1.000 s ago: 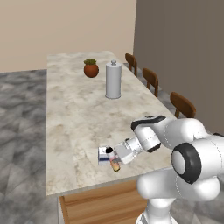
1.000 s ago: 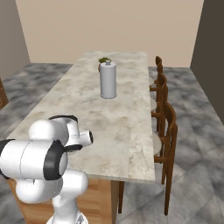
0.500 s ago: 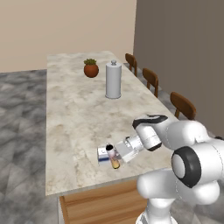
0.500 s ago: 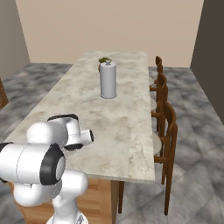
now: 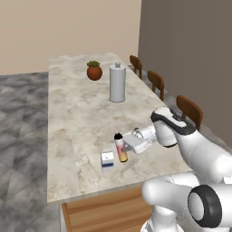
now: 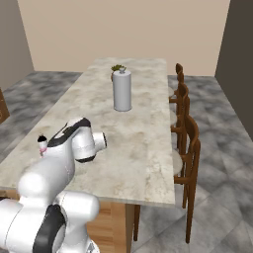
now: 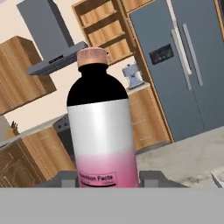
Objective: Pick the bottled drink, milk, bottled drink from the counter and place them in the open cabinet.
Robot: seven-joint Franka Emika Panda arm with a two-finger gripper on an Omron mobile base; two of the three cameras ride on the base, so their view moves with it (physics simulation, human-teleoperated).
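Observation:
My gripper (image 5: 128, 146) is shut on a bottled drink (image 5: 120, 147) that stands upright near the counter's (image 5: 77, 118) front edge. I cannot tell whether its base touches the marble. In the hand view the bottled drink (image 7: 103, 131) has a black shoulder, a white middle and a pink lower band, with a dark fingertip (image 7: 65, 178) on each side of it. The milk (image 5: 107, 160), a small white and blue carton, sits just left of the bottle. In the right base view the bottle's cap (image 6: 42, 142) peeks out behind my arm. Far off hangs the open cabinet (image 7: 105, 26).
A tall grey canister (image 5: 117, 83) stands mid-counter, with a potted plant (image 5: 94, 71) behind it. Wooden chairs (image 6: 185, 143) line the counter's right side. In the hand view, a grey hood (image 7: 52, 39) and a grey fridge (image 7: 188, 65) flank the open cabinet.
The fingers have closed from half open onto the bottle. Hand and bottle now sit a little higher in the left base view.

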